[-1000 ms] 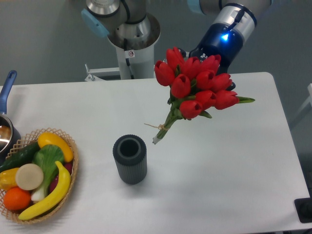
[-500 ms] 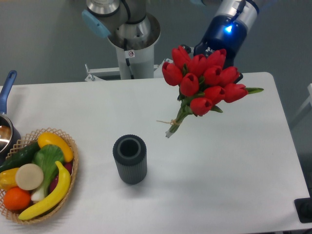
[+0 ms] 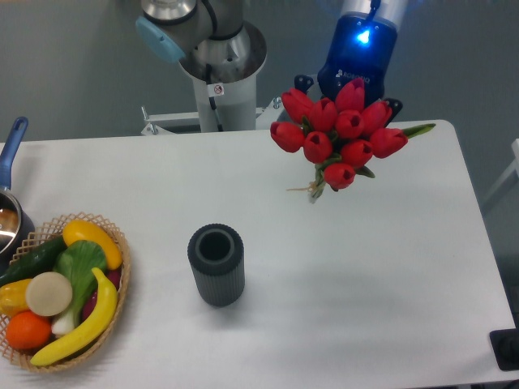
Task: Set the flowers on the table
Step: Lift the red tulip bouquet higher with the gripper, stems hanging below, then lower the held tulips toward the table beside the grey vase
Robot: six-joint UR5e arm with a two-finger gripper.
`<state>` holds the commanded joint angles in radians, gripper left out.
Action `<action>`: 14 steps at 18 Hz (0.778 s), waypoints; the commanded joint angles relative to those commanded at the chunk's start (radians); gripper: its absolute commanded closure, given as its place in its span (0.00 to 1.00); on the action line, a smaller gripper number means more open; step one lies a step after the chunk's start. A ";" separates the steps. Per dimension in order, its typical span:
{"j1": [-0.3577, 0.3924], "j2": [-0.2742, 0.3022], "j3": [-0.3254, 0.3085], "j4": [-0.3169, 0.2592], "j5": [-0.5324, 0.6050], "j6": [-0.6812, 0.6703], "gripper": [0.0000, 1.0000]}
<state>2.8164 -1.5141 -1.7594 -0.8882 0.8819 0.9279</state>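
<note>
The flowers (image 3: 336,134), a bunch of red tulips with green stems tied with tan twine, hang in the air above the back right of the white table (image 3: 365,275). My gripper (image 3: 347,101) is mostly hidden behind the blooms and is shut on the flowers. Its blue-lit wrist rises above them. The stem ends point down and away from the camera, clear of the tabletop. The dark grey ribbed vase (image 3: 216,264) stands upright and empty, to the front left of the bunch.
A round wicker basket (image 3: 113,292) of fruit and vegetables sits at the front left edge. A pot with a blue handle (image 3: 10,154) is at the far left. The robot base (image 3: 219,65) stands behind the table's back edge.
The gripper has carried the flowers to the right and back, away from the vase. The bunch has swung so its stems point more steeply down.
</note>
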 joint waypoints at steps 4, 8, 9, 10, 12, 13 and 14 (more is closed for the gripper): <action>0.000 0.000 -0.009 0.000 0.097 0.003 0.55; 0.000 -0.003 -0.038 -0.002 0.201 0.084 0.55; 0.000 -0.006 -0.047 -0.002 0.236 0.109 0.55; -0.002 -0.009 -0.052 -0.002 0.270 0.136 0.55; -0.012 -0.018 -0.060 -0.003 0.334 0.173 0.55; -0.026 -0.031 -0.060 -0.003 0.369 0.186 0.55; -0.044 -0.044 -0.057 -0.005 0.406 0.201 0.55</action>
<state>2.7721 -1.5584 -1.8163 -0.8928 1.2882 1.1289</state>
